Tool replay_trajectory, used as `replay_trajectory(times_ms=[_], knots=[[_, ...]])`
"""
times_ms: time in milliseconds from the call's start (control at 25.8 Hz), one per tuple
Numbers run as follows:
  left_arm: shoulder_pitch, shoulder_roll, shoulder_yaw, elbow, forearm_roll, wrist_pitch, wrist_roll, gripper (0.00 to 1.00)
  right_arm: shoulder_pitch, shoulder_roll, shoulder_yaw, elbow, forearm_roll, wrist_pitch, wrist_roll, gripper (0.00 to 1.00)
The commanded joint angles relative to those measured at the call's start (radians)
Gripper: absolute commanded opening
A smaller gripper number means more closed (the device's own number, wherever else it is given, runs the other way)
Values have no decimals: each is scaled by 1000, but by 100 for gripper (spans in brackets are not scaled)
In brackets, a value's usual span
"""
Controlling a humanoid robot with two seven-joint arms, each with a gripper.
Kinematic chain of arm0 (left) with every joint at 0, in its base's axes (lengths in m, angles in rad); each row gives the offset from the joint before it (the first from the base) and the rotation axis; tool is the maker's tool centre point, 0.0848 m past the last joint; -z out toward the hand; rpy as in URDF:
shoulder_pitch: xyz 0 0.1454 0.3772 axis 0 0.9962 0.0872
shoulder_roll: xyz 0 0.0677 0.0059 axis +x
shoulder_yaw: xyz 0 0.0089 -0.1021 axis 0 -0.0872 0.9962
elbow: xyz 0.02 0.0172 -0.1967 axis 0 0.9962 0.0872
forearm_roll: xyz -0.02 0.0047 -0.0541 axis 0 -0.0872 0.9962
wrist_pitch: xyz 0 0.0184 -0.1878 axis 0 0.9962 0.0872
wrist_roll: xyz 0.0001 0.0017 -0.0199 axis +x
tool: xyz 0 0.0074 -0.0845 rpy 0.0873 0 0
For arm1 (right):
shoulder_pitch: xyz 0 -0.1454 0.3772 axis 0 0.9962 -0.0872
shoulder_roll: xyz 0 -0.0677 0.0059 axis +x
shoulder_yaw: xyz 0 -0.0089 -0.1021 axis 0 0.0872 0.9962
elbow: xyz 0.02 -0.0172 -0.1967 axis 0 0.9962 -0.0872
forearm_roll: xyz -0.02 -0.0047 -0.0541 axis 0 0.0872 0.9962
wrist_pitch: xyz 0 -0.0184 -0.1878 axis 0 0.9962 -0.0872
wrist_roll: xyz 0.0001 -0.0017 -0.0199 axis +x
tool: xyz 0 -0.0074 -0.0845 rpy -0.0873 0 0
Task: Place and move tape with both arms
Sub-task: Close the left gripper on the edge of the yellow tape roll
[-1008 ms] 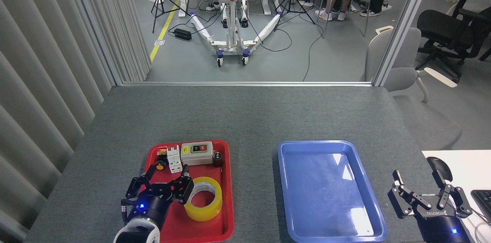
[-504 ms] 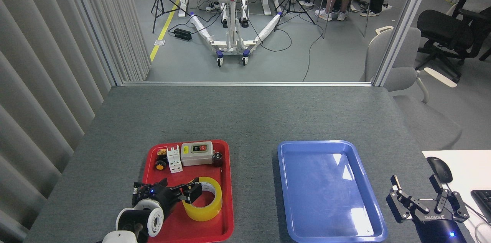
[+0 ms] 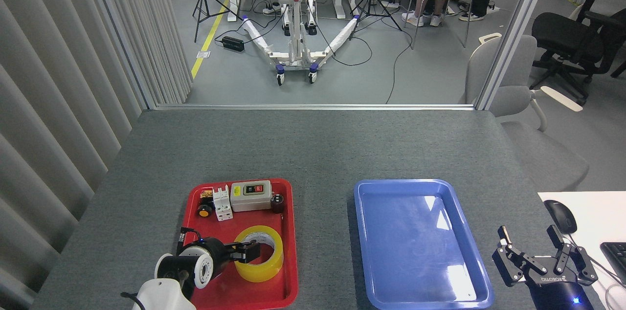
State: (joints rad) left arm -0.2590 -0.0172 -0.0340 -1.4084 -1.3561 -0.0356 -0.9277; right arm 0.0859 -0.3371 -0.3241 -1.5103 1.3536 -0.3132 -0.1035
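Down low, the left gripper holds its jaws open around the tape rim, while the right gripper spreads wide, empty.

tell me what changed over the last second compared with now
The left tool dropped and tilted to a slant, its fingers now reaching across the wall of the tape; a firm grip can't be confirmed. The right tool sank slightly, jaws still spread. The tape, red tray, its small parts and the blue tray stayed put.
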Motion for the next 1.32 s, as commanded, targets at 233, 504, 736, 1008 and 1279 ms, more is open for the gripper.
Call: replay_trajectory(times_ms=[233, 504, 736, 1008, 1279], knots=[[-36, -3, -67, 112, -23, 138, -2, 100, 0, 0, 2, 1, 4, 5, -1, 100], [-37, -1, -69, 161, -26, 144, 3, 100, 0, 0, -4, 2, 4, 6, -1, 100], [-37, -1, -110, 169, -195, 143, 95, 71, 2, -11, -3, 2, 2, -1, -2, 100], [-39, -3, -127, 180, -340, 144, 95, 51, 3, -10, -4, 4, 2, 0, -2, 100], [-26, 26, -46, 31, 83, 129, 98, 0, 5, -13, -6, 4, -1, 9, -2, 100]])
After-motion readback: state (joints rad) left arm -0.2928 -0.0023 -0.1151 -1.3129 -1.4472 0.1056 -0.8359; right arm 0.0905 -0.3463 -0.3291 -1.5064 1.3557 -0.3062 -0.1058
